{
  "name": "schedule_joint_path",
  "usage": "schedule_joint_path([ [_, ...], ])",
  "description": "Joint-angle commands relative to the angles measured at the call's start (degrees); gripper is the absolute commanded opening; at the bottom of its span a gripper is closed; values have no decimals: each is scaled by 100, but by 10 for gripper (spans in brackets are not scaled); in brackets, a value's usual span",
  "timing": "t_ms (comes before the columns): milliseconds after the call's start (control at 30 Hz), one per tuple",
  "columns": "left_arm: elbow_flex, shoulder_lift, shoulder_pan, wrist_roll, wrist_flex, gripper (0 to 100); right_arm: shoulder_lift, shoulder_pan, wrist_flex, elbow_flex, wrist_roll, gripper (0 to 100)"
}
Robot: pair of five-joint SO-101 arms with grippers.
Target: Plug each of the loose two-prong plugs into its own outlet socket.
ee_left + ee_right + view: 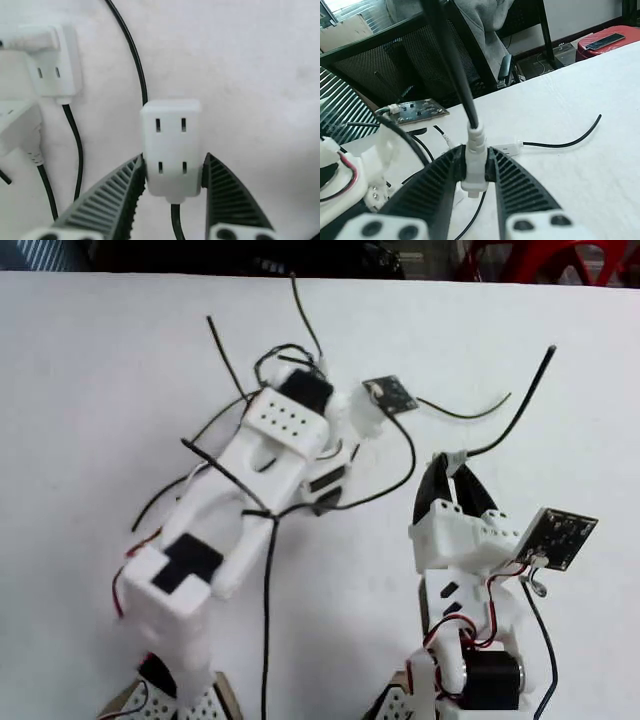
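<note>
Holding the two-prong plug [474,172] clamped by its body, cord running up, the right gripper [476,150] hovers right of the table's [100,360] middle. Meanwhile the left gripper [174,161] pinches the white outlet block [171,140], which is held up above mid-table. I'd keep that block pinned and square the prongs over one slot pair first. All four slots look empty, and a second outlet [52,67] sits beside it.

We can read no text, number or sign here. The outlet block [171,145] shows only bare slots, and any print on the circuit board [390,395] at one o'clock is too small to tell.
</note>
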Motion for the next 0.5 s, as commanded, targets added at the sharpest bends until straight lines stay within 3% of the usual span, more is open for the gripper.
schedule_joint_path([
  [0,1371,-1086,-224,-220,-782,175,4,-31,40,-44,79,17],
  [233,3385,-1956,-453,-422,-2295,198,-31,-567,-4,176,422,18],
  [467,3921,-2009,-664,-809,-2558,271,4,-602,31,176,431,20],
])
